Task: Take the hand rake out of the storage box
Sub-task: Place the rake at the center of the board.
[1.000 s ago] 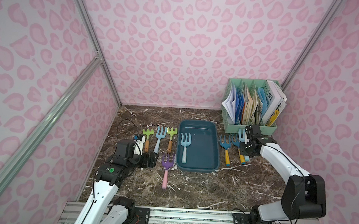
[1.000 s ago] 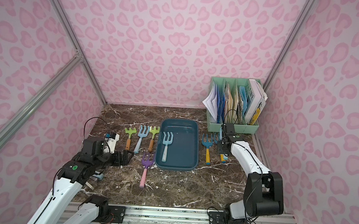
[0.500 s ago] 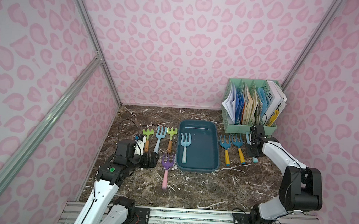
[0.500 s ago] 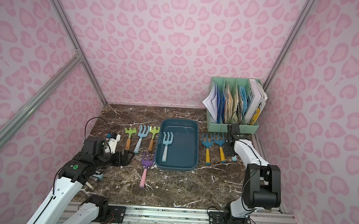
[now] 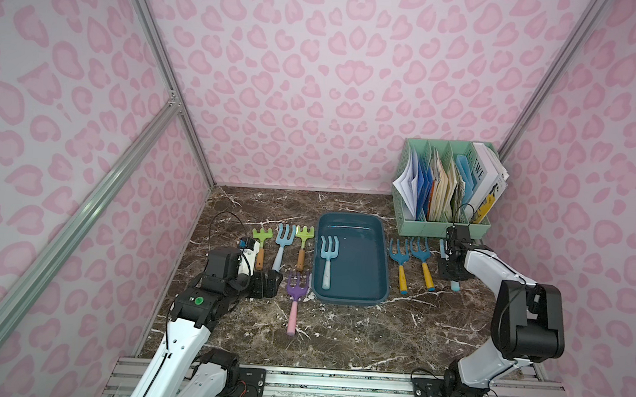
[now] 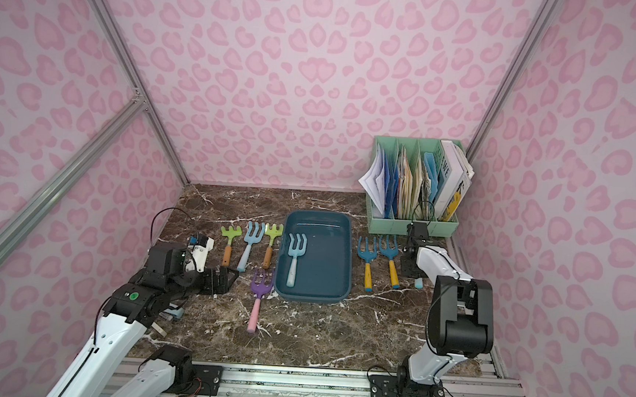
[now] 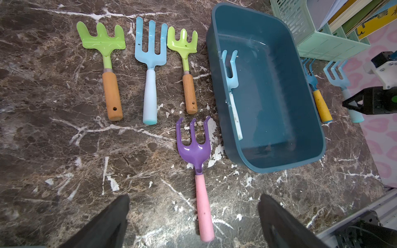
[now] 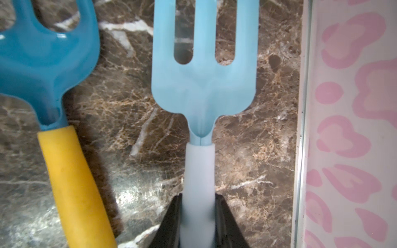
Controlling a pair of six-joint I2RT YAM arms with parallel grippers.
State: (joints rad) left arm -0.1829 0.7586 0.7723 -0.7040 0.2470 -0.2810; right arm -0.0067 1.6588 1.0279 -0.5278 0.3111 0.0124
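The dark teal storage box (image 5: 344,299) (image 6: 311,296) (image 7: 279,167) stands mid-table. One light blue hand rake (image 5: 328,252) (image 6: 296,251) (image 7: 231,79) with a pale handle lies inside it by its left wall. Right of the box, close to the side wall, my right gripper (image 5: 451,272) (image 8: 197,195) is shut on the pale handle of another light blue rake (image 8: 204,85) (image 7: 336,73), held low over the marble. My left gripper (image 5: 264,284) (image 7: 194,197) is open and empty, left of the box, above the pink handle of a purple rake (image 7: 194,150).
Two green rakes (image 5: 262,237) (image 5: 303,236) and a light blue one (image 5: 284,239) lie left of the box. Two dark blue rakes with yellow handles (image 5: 400,262) (image 5: 423,262) lie right of it. A mint file rack (image 5: 441,227) stands at the back right, with walls close around.
My right gripper has carried the light blue rake to the right, away from the two dark blue rakes, and lowered it beside the wall. The left arm has not moved.
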